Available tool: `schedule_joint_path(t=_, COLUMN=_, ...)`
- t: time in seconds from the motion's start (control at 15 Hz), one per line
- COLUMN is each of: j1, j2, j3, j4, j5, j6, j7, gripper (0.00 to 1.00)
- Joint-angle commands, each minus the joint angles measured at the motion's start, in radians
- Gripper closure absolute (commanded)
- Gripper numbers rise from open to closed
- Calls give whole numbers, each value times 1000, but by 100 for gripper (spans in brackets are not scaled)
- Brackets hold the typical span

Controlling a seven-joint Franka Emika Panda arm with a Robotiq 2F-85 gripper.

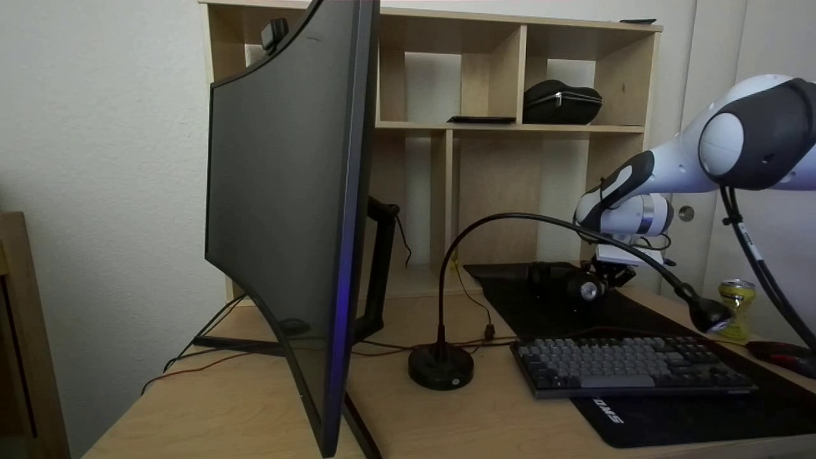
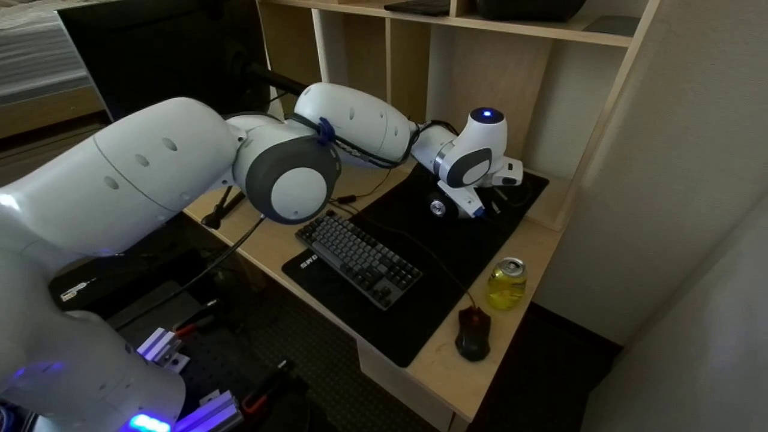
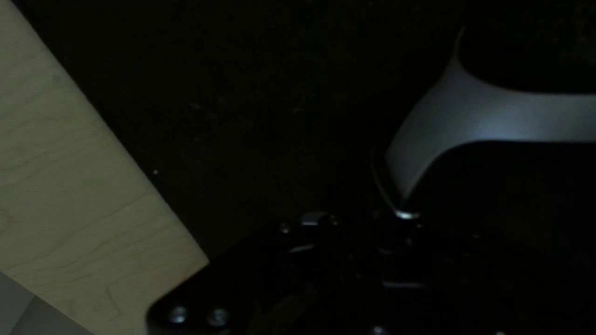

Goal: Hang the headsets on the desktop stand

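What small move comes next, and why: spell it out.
Probably lift gently, keeping the jaws closed: the headset is low at the mat, its grey band seems to reach the jaws in the wrist view, and they already seem to grip it.

"Any readable text?"
"White letters (image 2: 308, 261) on the mat (image 2: 447, 234), in both exterior views: an S, with perhaps M and O."
"Anything on the can (image 2: 507, 285) or keyboard (image 1: 631, 364)?"
"Can, too blurred to read; keyboard, too small."

The desk (image 1: 497, 424) is smooth wood, the can (image 2: 507, 285) shiny metal, the mat (image 2: 435, 282) matt.
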Motion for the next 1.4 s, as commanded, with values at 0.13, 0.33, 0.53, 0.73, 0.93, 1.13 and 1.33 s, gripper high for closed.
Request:
schedule_joint_path(t=0.13, j1=-31, j2=-90, j3=84, j4=-67, j5=22, j6=8, j7=-120, gripper=95)
schedule_joint_path(t=0.33, j1=-40, j2=-174, j3=91, j4=-140, j5=12, j6=51, j7=-204, gripper=95)
schedule_joint_path(t=0.53, j1=-48, j2=-271, j3=98, j4=-246, j5=11, j6=129, j7=-294, gripper=95)
schedule_joint_path(t=0.73, j1=-62, j2=-360, j3=128, j4=-361, j5=25, j6=240, j7=-392, gripper=95)
schedule_joint_path(t=0.93, j1=-93, j2=-438, j3=195, j4=-482, j5=45, j6=342, j7=-488, gripper=95)
schedule_joint_path(t=1.13, j1=-152, j2=-512, j3=293, j4=-605, j5=82, j6=399, j7=-586, gripper=95)
schedule_joint_path(t=1.33, j1=-221, j2=-592, j3=397, j4=-737, j5=141, j6=429, j7=-677, gripper=95)
